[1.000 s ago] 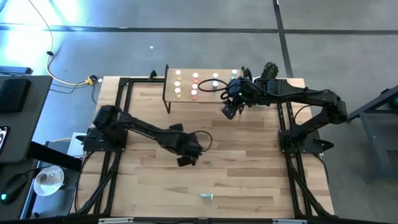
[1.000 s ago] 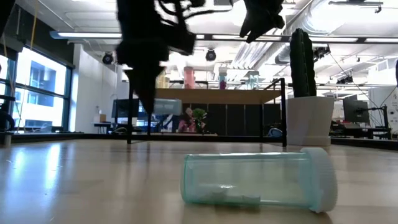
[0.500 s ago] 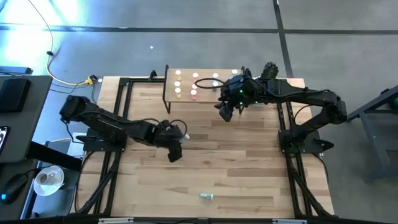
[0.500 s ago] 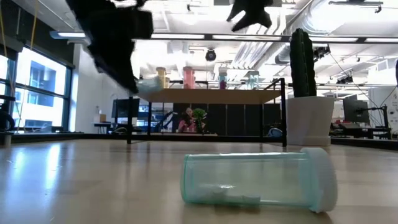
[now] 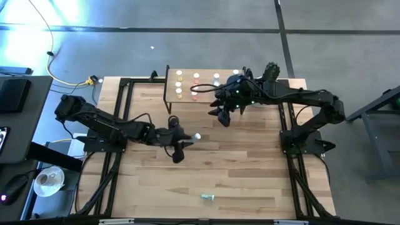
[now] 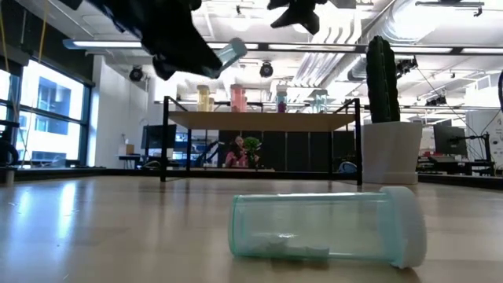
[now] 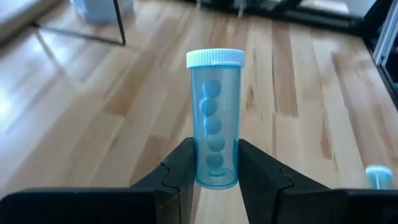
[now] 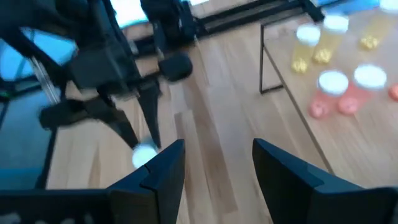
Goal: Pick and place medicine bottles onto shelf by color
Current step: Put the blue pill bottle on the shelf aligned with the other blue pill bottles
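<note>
Gripping a blue bottle above the bench

Clamping its fingers on the lower body of a blue medicine bottle [image 7: 215,118], the left gripper [image 5: 181,139] is holding it clear of the bench [image 5: 250,162], in front of the shelf [image 5: 206,94] and toward that shelf's left end. The bottle's white cap is pointing away from the wrist. The right gripper [image 5: 223,115] is hanging just in front of the shelf's right half with its fingers spread and nothing between them. Yellow and pink bottles with white caps are standing in rows on the shelf board. A pale green bottle [image 6: 326,226] is lying on its side on the bench, well in front of the shelf, near the bench's front edge.
</note>
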### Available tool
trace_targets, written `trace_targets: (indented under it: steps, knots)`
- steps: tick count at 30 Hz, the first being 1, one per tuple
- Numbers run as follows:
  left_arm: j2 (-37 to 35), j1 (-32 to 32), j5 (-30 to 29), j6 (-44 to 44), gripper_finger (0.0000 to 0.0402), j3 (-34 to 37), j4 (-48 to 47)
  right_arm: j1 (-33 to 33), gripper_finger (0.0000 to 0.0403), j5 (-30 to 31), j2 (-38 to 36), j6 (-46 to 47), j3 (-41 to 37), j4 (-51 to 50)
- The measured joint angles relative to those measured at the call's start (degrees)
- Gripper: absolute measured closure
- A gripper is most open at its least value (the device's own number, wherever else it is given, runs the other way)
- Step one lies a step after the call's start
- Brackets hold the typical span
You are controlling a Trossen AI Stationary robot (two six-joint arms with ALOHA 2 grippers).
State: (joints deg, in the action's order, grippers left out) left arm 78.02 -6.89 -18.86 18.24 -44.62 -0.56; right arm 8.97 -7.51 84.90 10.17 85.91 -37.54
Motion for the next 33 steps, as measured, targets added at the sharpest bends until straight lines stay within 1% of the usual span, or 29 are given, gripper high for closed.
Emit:
trace_targets:
  steps: [6,9,11,17,22,27,33]
  knots:
    - [0.0,1.5,-0.2,-4.3,0.0307,0.0,6.6,-2.2,0.0224,0.0,1.3,-4.3,0.0,1.9]
    - [0.0,2.5,0.8,-6.1,0.0306,0.0,9.8,-3.5,0.0224,0.0,1.5,-7.7,0.0,2.8]
    - [0.0,3.1,1.4,-7.5,0.0306,0.0,11.2,-4.4,0.0224,0.0,1.8,-9.7,0.0,4.8]
    - [0.0,4.4,2.0,-12.0,0.0306,0.0,15.3,-6.3,0.0224,-0.1,1.9,-14.1,0.0,5.6]
    - [0.0,5.5,2.0,-15.0,0.0305,0.0,17.5,-6.8,0.0224,-3.3,1.9,-14.7,0.0,5.6]
    - [0.0,6.6,2.0,-19.0,0.0305,0.0,20.4,-6.8,0.0224,-3.2,1.9,-14.7,0.0,5.6]
    - [0.0,8.1,3.8,-19.6,0.0305,0.0,23.0,-6.8,0.0224,-2.0,1.9,-14.7,0.0,5.6]
